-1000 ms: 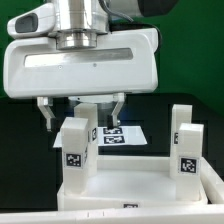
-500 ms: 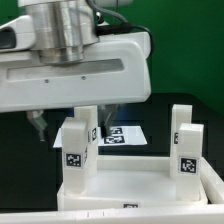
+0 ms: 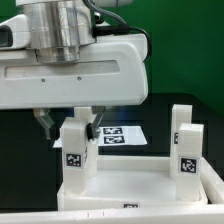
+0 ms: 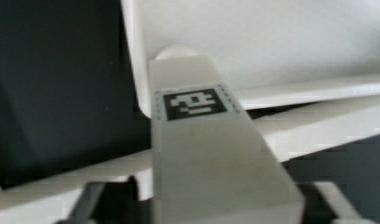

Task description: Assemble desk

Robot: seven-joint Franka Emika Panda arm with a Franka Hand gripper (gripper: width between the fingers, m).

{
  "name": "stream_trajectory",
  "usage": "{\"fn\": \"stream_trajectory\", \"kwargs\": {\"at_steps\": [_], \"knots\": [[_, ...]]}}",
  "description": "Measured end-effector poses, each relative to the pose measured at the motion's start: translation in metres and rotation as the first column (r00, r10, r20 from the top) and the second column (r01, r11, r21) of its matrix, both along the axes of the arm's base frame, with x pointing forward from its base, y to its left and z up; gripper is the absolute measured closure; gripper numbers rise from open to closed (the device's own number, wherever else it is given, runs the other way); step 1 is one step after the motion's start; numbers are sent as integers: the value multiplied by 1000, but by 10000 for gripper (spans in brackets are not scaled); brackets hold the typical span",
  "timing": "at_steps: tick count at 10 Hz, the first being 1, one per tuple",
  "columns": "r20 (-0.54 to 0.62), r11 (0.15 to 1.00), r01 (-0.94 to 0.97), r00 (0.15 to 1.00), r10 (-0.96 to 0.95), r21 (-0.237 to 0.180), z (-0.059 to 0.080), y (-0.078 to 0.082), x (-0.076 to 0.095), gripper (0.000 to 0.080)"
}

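The desk top lies flat and white at the front with four legs standing on it. The left leg and the right leg are upright white blocks with square tags. My gripper hangs over the left leg, one finger on each side of its top end. In the wrist view the leg fills the space between my fingers, with a thin dark gap on one side. The gripper looks open around the leg. The other legs are just behind the left and right ones.
The marker board lies flat on the black table behind the desk top. The large white hand body hides the back left of the scene. A raised rim of the desk top runs along the exterior view's right.
The hand has shifted toward the exterior view's left and come lower over the left leg. Its fingers now sit closer around the leg's top. The desk parts have not moved.
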State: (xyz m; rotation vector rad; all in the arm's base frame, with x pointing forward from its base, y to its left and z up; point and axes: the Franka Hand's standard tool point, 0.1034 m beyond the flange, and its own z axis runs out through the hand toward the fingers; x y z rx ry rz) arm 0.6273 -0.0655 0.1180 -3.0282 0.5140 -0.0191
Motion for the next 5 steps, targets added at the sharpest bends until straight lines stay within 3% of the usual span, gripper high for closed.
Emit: {"fn": "stream_trajectory", "kwargs": {"at_steps": [3,5], "knots": [[-10,980,198,980,-198,3,-1,1,0,512],[20,899,439,898,-439,10,-2,6,0,512]]}}
